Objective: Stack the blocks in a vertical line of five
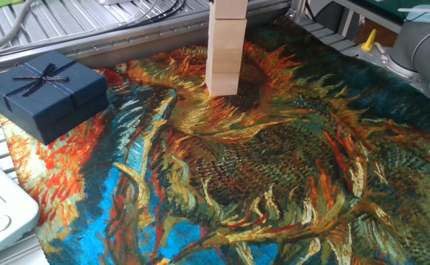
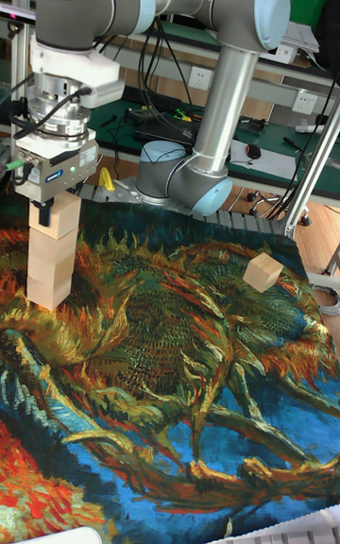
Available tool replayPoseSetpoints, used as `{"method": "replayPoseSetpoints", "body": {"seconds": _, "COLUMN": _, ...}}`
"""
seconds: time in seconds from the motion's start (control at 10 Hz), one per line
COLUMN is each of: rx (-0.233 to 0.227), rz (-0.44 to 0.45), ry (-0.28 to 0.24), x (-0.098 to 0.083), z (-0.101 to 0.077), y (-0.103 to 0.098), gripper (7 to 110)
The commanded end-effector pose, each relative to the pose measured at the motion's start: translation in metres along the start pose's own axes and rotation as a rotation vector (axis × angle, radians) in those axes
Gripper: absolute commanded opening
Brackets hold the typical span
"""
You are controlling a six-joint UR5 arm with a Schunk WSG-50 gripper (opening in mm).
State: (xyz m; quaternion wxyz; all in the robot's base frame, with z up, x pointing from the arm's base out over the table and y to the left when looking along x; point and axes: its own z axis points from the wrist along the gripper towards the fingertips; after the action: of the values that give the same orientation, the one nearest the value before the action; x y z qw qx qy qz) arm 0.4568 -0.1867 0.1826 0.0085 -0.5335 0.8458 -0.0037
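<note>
You have five plain pale beige wooden cubes [image 2: 49, 261] on view at the table: four in one stack [image 1: 224, 55] and one loose cube [image 2: 263, 272]. You also see one dark blue ribboned gift box [image 1: 46, 92], one sunflower-print cloth [image 1: 274, 169] and one grey robot arm [image 2: 227, 81].

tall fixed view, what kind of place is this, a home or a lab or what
Most likely a robotics lab or workshop. An industrial robot arm stands at a table covered by a sunflower-painting cloth, with cables and wall sockets behind it, and its gripper is at a stack of wooden blocks.
</note>
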Motion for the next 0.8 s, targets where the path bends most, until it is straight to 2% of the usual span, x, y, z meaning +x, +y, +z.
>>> {"method": "replayPoseSetpoints", "body": {"seconds": 0.0, "rx": 0.002, "rz": 0.005, "ry": -0.013, "x": -0.0022, "z": -0.0011, "y": -0.0007, "gripper": 7}}
{"method": "replayPoseSetpoints", "body": {"seconds": 0.7, "rx": 0.000, "rz": 0.008, "ry": -0.014, "x": -0.0022, "z": -0.0004, "y": -0.0006, "gripper": 7}}
